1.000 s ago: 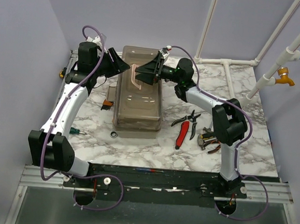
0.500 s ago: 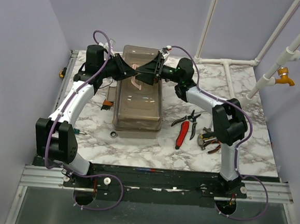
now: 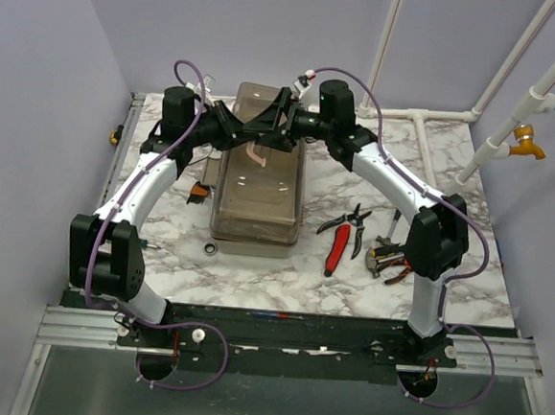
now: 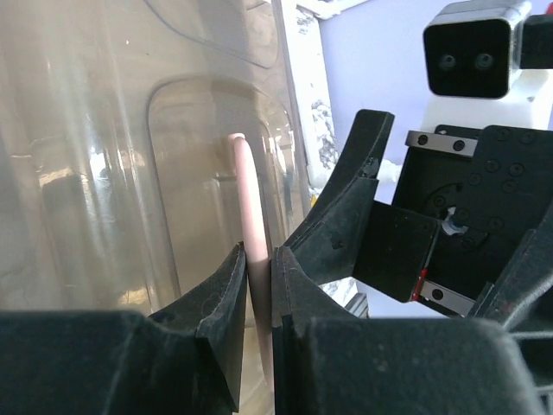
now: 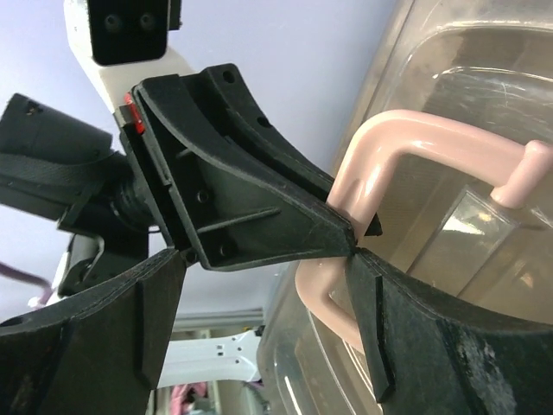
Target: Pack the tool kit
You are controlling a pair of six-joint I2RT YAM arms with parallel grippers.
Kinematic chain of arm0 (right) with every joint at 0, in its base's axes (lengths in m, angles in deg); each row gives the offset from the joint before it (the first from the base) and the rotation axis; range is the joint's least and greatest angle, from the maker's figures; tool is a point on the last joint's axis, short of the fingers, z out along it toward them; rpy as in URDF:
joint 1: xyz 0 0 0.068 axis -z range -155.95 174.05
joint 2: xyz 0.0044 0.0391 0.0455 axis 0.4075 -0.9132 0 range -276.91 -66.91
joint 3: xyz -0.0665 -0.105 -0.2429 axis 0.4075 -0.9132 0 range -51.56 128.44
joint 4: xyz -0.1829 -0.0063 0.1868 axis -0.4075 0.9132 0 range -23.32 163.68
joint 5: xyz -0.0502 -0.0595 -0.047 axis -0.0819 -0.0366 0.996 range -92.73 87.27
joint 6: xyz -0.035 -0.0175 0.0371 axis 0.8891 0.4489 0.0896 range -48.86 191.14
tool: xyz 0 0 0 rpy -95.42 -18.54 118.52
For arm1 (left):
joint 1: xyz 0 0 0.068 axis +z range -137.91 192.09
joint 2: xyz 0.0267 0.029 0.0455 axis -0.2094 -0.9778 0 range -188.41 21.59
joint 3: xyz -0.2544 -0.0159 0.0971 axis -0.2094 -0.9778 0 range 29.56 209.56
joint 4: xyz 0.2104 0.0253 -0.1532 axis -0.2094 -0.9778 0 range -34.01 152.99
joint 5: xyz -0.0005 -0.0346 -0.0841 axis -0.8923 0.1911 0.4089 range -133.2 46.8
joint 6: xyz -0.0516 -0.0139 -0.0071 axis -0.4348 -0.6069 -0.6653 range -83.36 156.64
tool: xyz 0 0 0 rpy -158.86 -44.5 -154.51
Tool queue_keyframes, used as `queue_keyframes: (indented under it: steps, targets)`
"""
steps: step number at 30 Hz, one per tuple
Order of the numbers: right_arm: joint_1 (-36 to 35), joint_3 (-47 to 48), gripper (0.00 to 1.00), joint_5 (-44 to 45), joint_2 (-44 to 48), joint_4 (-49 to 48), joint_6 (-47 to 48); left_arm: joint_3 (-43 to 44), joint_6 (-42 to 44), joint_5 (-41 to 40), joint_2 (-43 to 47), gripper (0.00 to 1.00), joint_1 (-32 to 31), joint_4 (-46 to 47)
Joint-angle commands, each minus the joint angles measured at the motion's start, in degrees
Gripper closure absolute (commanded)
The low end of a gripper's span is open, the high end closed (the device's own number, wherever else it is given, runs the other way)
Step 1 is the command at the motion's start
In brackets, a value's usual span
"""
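In the middle of the marble-patterned tabletop point(image 3: 282, 275) stands the large beige-grey plastic toolbox point(image 3: 259, 192) with its smoky translucent lid down, its long side running away from the arm bases. On the far half of the lid the pink plastic handle point(image 5: 406, 138) is raised up from the lid, and both arms meet there from opposite sides.

The left gripper point(image 4: 260, 259) has its jaws almost fully together. Only a thin gap is between them, and the pink bar of the handle fills this gap, so the jaws pinch the handle. The right gripper point(image 5: 270, 258) has its jaws spread wide. They stand on both sides of the bent corner of the handle and also around the tip of the left gripper. One right finger point(image 5: 380, 320) lies against the pink bar just where the left tip ends; the other finger is clear of the handle.

To the right of the toolbox, well apart from it, lie loose tools on the tabletop: a red-handled cutter point(image 3: 335, 252), black-handled pliers point(image 3: 355, 218) just beside it, and a small heap of other tools point(image 3: 386, 261) near the right arm, too jumbled to tell apart.
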Motion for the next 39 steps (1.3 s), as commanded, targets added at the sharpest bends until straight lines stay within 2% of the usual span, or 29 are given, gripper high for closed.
queue_keyframes:
  steps: [1,4,12,15,18,24,33,39]
  targets:
    - [-0.3,5.5,0.16,11.1,2.6,16.9,10.3,1.3,0.0,5.3,0.9,0.87,-2.8,3.0]
    - [-0.3,5.7,0.16,15.8,4.6,19.3,11.3,3.1,1.3,4.0,1.0,0.87,-3.7,0.7]
    - [2.0,1.2,0.16,29.4,13.8,22.8,14.8,11.4,8.2,-2.8,1.2,0.87,-5.8,-12.5]
    - [2.1,1.9,0.14,32.6,14.0,28.4,16.8,12.9,9.0,-4.1,1.3,0.87,-6.4,-14.2]
    - [2.1,0.7,0.06,34.9,14.3,31.0,16.9,13.5,9.2,-4.7,1.2,0.87,-6.9,-14.7]
    - [2.1,-7.4,0.06,44.0,18.6,31.6,17.2,14.3,9.4,-6.4,0.9,0.87,-8.0,-15.6]
    - [3.1,-18.0,0.04,38.4,21.5,28.5,18.5,20.2,10.5,-9.9,-0.2,0.87,-10.9,-20.2]
    - [6.6,-33.6,0.10,20.0,26.2,9.2,15.4,21.9,10.5,-11.1,-0.4,0.87,-13.6,-21.0]
